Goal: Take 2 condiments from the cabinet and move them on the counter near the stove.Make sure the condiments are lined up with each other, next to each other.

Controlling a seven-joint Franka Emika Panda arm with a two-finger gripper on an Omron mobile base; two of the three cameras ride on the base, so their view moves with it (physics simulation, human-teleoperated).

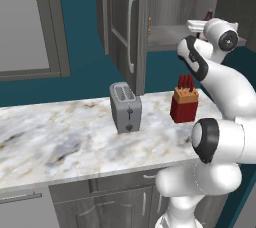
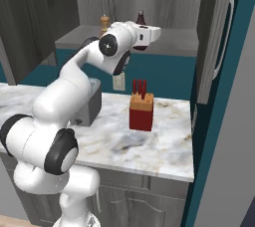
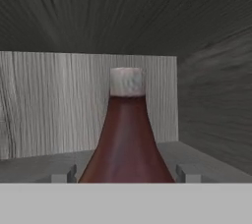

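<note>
Inside the open cabinet (image 2: 174,2), a dark red-brown bottle (image 3: 126,134) with a pale cap stands upright on the shelf (image 2: 174,42). My gripper (image 3: 126,175) reaches in around its lower body, one fingertip (image 3: 72,174) against each side, shut on it. From the right base view the bottle's neck (image 2: 141,18) shows above my white hand. A tan-brown shaker (image 2: 104,22) stands to its left on the same shelf, apart from the hand. In the left base view the bottle's top (image 1: 208,15) peeks behind my wrist. The marble counter (image 1: 60,132) lies below. The stove is out of view.
A red knife block (image 1: 184,104) with red handles and a grey toaster (image 1: 125,107) stand on the counter under the cabinet. The cabinet door (image 1: 125,22) hangs open to the left with its long silver handle (image 1: 131,27). A second door edge (image 2: 214,37) hangs on the right.
</note>
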